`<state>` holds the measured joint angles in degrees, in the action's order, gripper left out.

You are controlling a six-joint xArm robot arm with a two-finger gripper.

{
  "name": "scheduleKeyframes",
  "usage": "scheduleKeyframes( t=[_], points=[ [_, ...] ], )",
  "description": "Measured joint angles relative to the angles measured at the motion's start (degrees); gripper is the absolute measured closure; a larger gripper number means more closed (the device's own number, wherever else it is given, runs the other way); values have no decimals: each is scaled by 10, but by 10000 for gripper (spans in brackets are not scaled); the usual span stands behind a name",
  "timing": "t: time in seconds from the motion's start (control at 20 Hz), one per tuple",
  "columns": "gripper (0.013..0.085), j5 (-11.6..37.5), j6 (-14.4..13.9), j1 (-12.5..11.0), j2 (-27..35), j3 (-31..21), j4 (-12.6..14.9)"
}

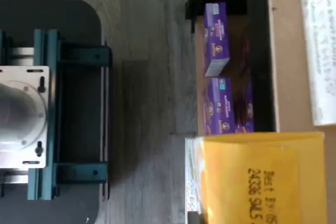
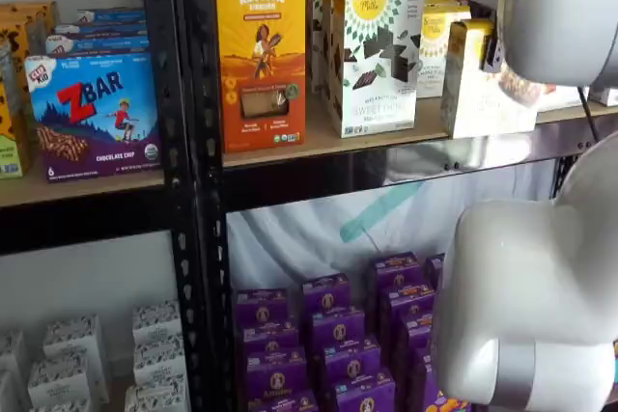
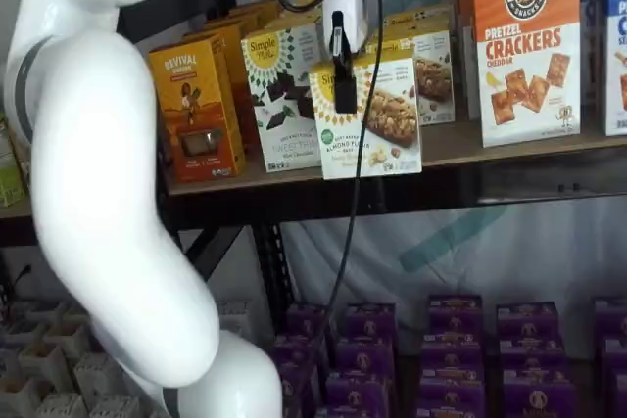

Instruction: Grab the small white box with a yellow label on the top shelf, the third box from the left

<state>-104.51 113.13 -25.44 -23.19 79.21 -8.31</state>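
Left of centre in a shelf view stands a matte orange carton, then a tall white carton printed with dark chocolate pieces. Just right of it is the small white box, a short cream carton with a yellow sunburst, at the front lip of the top shelf, ahead of the cartons in its own row. The tool hangs straight above it at upper centre. Its jaws are together, and one black finger lies across the upper left of the box's front face, so it looks clamped on the thin top edge, though the far finger is hidden. The box is directly beneath the tool, its broad face to the front and its thin depth between the fingers, so I judge the next move to be a pull outward from the shelf. The wrist view shows the flat yellow top close by. Further right stands a glossy orange-and-white cracker box.
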Motion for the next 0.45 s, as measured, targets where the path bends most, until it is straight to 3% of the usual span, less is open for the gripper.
scheduleKeyframes(
  t=[0.45],
  points=[
    [650,-15,-7,7,-43,-35,3]
  ],
)
